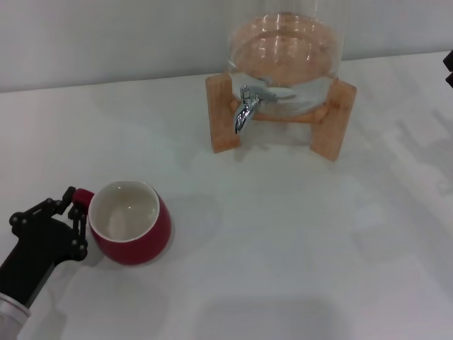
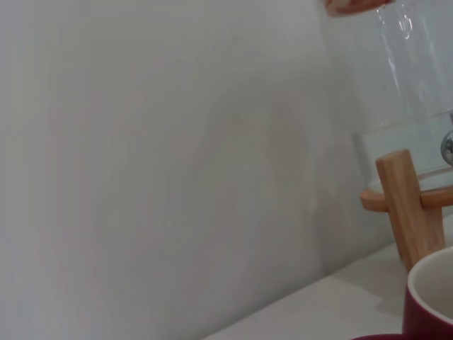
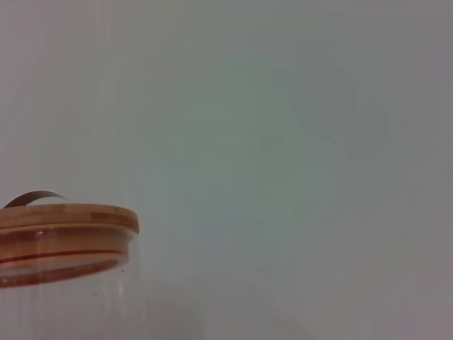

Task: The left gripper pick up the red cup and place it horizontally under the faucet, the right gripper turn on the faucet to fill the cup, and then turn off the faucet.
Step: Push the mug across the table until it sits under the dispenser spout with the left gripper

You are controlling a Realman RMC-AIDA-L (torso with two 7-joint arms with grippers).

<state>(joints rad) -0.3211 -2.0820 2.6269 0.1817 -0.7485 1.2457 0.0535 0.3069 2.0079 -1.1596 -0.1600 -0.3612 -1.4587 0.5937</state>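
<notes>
The red cup point(image 1: 134, 230), dark red with a white inside, rests on the white table at the lower left. Its small handle points toward my left gripper point(image 1: 75, 205). That black claw comes in from the lower left corner, and its jointed fingers point(image 1: 79, 230) are closed around the handle. The left wrist view catches the cup's rim point(image 2: 432, 297). The chrome faucet point(image 1: 246, 108) juts from the glass jar point(image 1: 287, 53), spout pointing down, well beyond and to the right of the cup. Only a black sliver of my right gripper point(image 1: 449, 69) shows at the far right edge.
The jar sits in a wooden stand point(image 1: 333, 120) at the back of the table, near the pale wall. Its wooden lid point(image 3: 64, 234) shows in the right wrist view. White tabletop point(image 1: 283, 248) stretches between the cup and the stand.
</notes>
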